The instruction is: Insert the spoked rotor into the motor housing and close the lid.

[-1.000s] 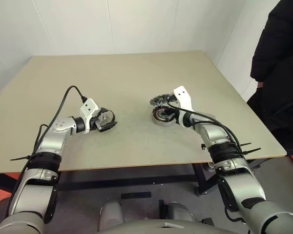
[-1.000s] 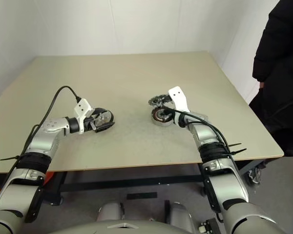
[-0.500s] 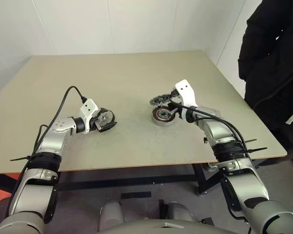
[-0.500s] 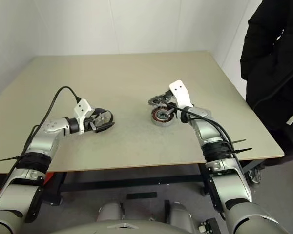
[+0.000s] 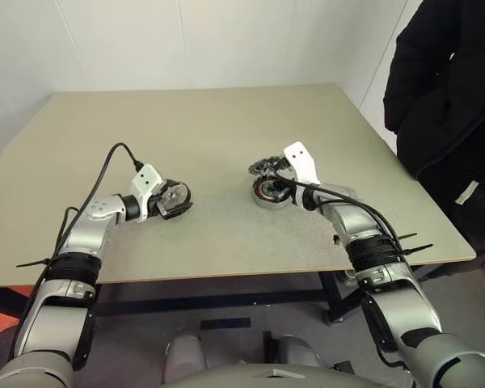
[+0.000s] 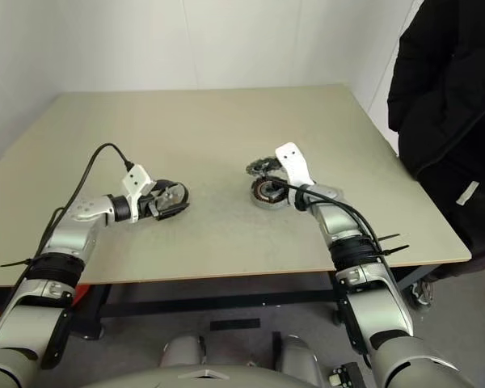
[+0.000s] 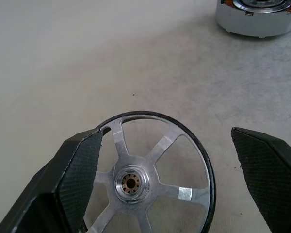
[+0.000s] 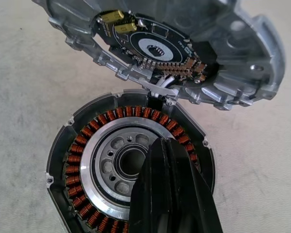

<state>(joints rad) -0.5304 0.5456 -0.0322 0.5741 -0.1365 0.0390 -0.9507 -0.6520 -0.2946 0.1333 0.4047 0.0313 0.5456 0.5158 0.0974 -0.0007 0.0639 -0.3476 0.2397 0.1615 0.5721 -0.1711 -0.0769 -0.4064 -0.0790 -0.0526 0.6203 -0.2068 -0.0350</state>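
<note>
The spoked rotor lies flat on the table between the fingers of my open left gripper; one finger is at its rim and the other stands apart. From above, the rotor sits left of centre. The motor housing, a silvery ring with copper windings, rests right of centre. Its lid, ribbed grey metal with a circuit board inside, stands open at the housing's far edge. My right gripper is shut, empty, and its tip hovers over the housing's centre.
A person in a black coat stands close to the table's right edge. The beige table has bare surface between the rotor and the housing and across its far half. White walls close in behind.
My right gripper lifted slightly, then settled back over the housing. The person at the right has shifted further into view. The left arm and rotor have not moved.
</note>
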